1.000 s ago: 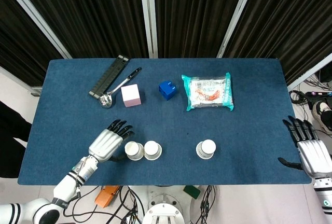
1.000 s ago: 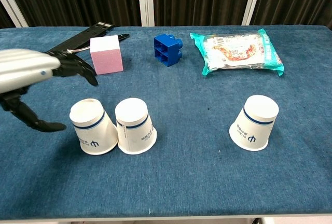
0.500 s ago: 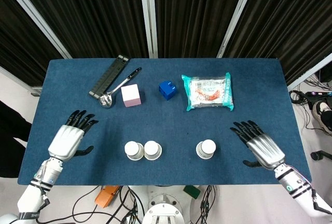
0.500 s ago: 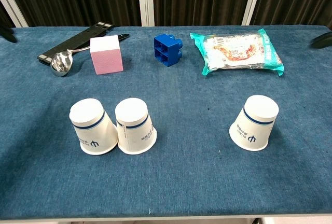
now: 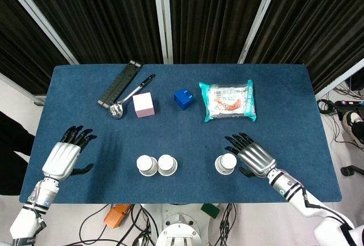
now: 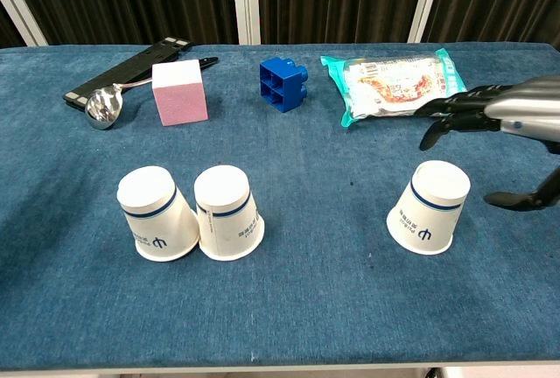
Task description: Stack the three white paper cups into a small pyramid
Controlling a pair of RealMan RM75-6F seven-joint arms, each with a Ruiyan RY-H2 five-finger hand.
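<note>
Two white paper cups stand upside down and touching near the table's front edge, the left cup [image 5: 147, 165] [image 6: 156, 214] beside the middle cup [image 5: 167, 164] [image 6: 227, 213]. A third cup [image 5: 226, 163] [image 6: 429, 206] stands alone, upside down, further right. My right hand [image 5: 252, 156] [image 6: 499, 120] hovers just right of that third cup, fingers spread, holding nothing. Far out at the table's left edge, my left hand [image 5: 65, 156] is open and well away from the pair; the chest view does not show it.
At the back lie a black strip [image 5: 119, 83], a metal spoon [image 5: 128, 97], a pink cube [image 5: 143, 105], a blue brick [image 5: 183, 98] and a snack packet [image 5: 228, 101]. The blue table [image 5: 284, 121] ends close in front of the cups.
My left hand pulled away from the two cups to the table's left edge. My right hand swept in from the far right to just beside the lone cup. The cups stayed put.
</note>
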